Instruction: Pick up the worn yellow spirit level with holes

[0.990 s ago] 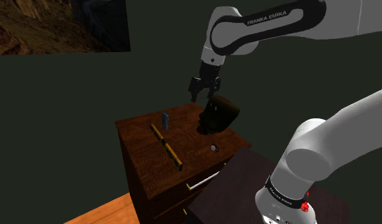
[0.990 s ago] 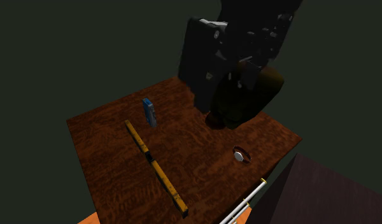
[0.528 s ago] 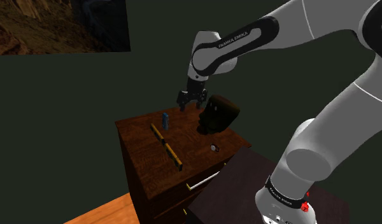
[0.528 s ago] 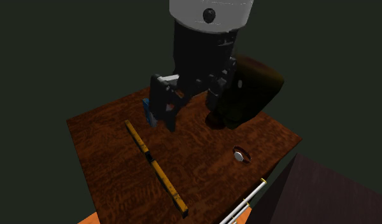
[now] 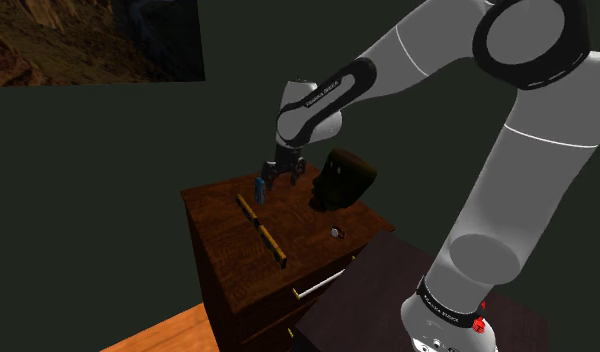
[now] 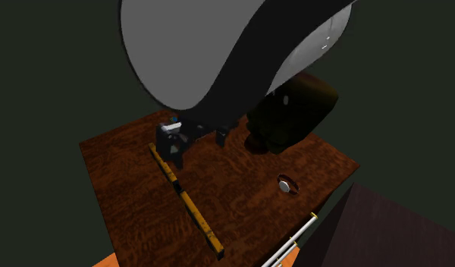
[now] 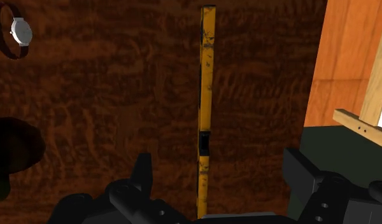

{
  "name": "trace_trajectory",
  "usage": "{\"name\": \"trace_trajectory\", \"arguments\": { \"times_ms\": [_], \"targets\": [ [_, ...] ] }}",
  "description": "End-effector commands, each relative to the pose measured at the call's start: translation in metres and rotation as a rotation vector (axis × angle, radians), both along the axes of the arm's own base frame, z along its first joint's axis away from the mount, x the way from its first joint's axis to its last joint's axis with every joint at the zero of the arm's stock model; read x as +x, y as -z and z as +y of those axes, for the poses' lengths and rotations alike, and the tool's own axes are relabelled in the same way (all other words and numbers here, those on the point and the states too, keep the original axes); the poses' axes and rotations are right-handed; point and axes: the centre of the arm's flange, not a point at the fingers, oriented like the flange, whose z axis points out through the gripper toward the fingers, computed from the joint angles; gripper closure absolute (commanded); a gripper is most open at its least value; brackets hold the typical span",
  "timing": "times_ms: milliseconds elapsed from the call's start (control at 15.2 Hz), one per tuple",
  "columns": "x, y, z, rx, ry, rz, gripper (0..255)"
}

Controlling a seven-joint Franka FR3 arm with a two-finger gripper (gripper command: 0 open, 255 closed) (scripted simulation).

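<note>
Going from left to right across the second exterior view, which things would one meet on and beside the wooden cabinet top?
yellow spirit level → wristwatch → stand

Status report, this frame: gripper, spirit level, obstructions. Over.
Gripper open over yellow spirit level, near one end, nothing clasped. Level flat on wooden cabinet top. Blue object upright close beside gripper; watch well apart.

The worn yellow spirit level (image 7: 207, 83) lay flat on the dark wood tabletop (image 7: 107, 102), one end below the black jaws, which stood apart, not touching it. A wristwatch (image 7: 19, 30) lay well apart from it.
</note>
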Motion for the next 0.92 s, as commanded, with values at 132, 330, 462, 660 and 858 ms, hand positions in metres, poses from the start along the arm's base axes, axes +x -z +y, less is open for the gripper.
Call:
{"name": "trace_trajectory", "arguments": {
  "times_ms": [132, 330, 462, 660, 858],
  "targets": [
    [0.032, 0.045, -0.001, -0.004, 0.006, -0.005, 0],
    [0.056, 0.076, 0.000, -0.007, 0.010, -0.007, 0],
    [0.072, 0.097, 0.000, -0.009, 0.013, -0.009, 0],
    [0.096, 0.128, 0.001, -0.012, 0.017, -0.012, 0],
    [0.121, 0.159, 0.001, -0.015, 0.021, -0.015, 0]
  ]
}}
